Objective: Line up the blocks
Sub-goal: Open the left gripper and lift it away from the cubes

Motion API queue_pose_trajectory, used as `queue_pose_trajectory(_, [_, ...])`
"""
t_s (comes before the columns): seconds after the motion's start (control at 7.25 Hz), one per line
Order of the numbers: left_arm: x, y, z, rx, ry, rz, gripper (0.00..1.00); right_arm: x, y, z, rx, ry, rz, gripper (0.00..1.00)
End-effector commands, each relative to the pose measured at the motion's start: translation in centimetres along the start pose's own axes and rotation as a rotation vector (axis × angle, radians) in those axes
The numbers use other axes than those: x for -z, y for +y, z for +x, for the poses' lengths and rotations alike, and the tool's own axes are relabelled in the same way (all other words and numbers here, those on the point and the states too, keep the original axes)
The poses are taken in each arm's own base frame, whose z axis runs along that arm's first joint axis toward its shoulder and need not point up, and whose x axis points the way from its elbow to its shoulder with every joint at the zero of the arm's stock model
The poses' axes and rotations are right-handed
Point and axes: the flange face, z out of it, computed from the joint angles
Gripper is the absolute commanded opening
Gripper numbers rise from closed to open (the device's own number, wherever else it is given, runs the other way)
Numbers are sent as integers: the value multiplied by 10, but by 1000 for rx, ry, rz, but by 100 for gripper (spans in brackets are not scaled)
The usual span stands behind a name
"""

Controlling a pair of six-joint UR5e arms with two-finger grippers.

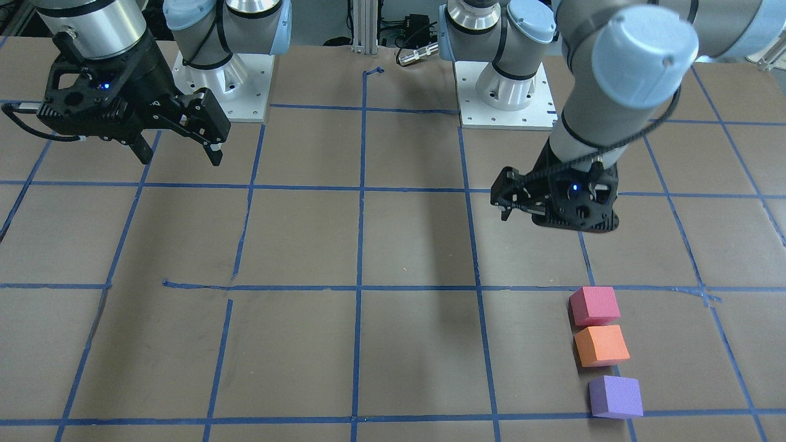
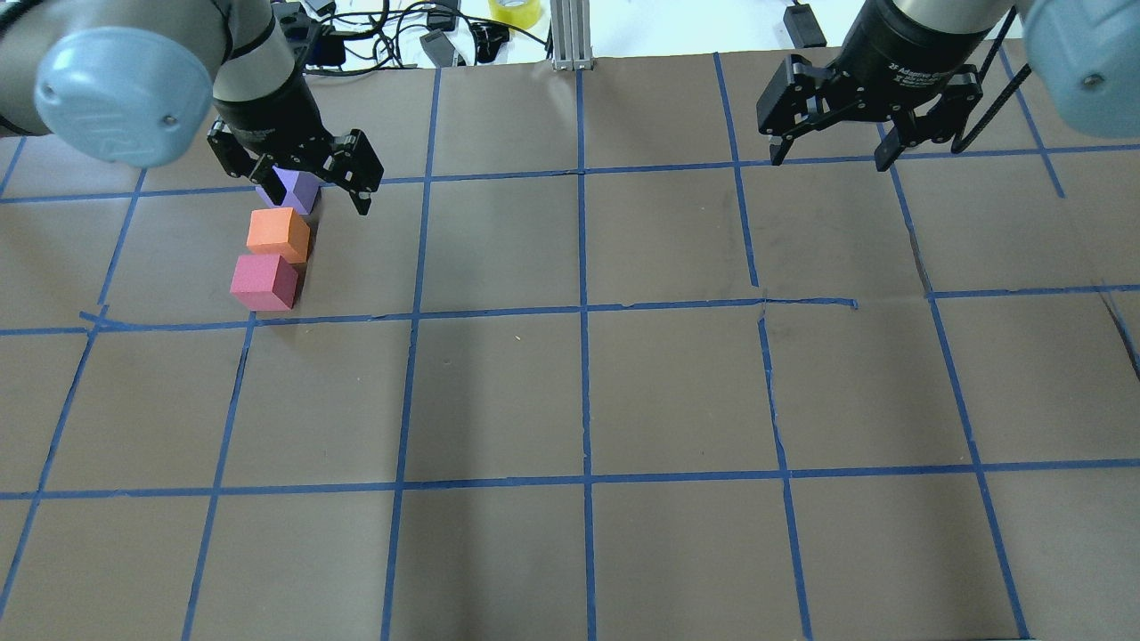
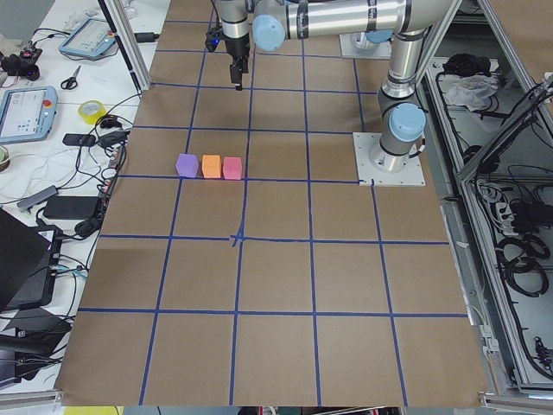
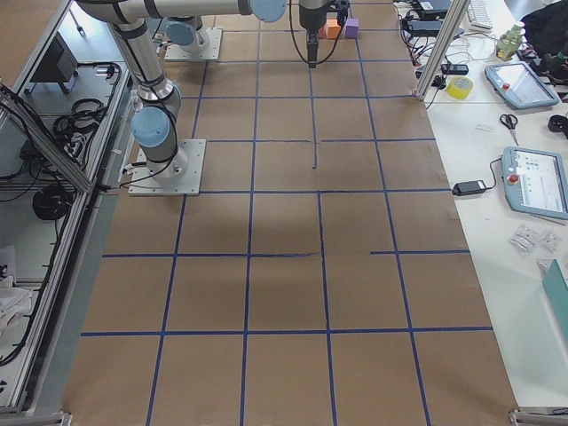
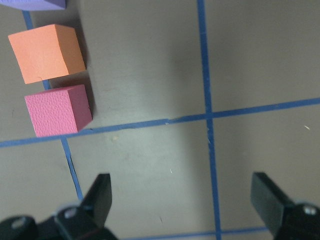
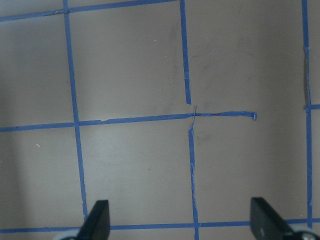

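On the table's left side: three blocks sat in one row running near to far from the robot.
Red block point(image 2: 264, 282): nearest the robot, lying beside a blue tape line point(image 2: 499, 312).
Orange block point(image 2: 278, 233): in the middle, just beside the red one.
Purple block point(image 2: 298, 189): at the far end, just beside the orange one and partly hidden by the left arm in the overhead view.
Left gripper point(image 5: 184, 197): fingers spread wide, holding nothing, raised over the table near the row; no block lay between its fingers.
Right gripper point(image 6: 181, 214): fingers spread wide, holding nothing, raised over the right side, well apart from the blocks.
Table point(image 2: 677, 392): brown surface crossed by a tape grid.
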Motion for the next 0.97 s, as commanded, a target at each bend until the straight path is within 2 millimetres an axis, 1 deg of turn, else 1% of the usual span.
queue_pose_trajectory(0.0, [52, 38, 12, -1, 11, 31, 100, 0, -1, 1, -3, -1, 0, 100])
queue_pose_trajectory(0.14, [54, 44, 10, 2, 0, 34, 100, 0, 0, 0, -1, -2, 0, 100])
queue_pose_trajectory(0.28, [63, 52, 10, 3, -2, 51, 100, 0, 0, 0, -1, -2, 0, 100])
queue_pose_trajectory(0.41, [67, 57, 10, 6, -3, 59, 100, 0, 0, 0, -1, -2, 0, 100])
queue_pose_trajectory(0.55, [59, 57, 9, 9, 5, 46, 100, 1, 0, 0, -1, -2, 2, 100])
queue_pose_trajectory(0.69, [63, 60, 10, 9, 5, 53, 100, 0, 0, 0, -1, -2, 0, 100])
queue_pose_trajectory(0.83, [62, 60, 9, 10, 10, 56, 100, 0, 0, 0, -1, -1, -1, 100])
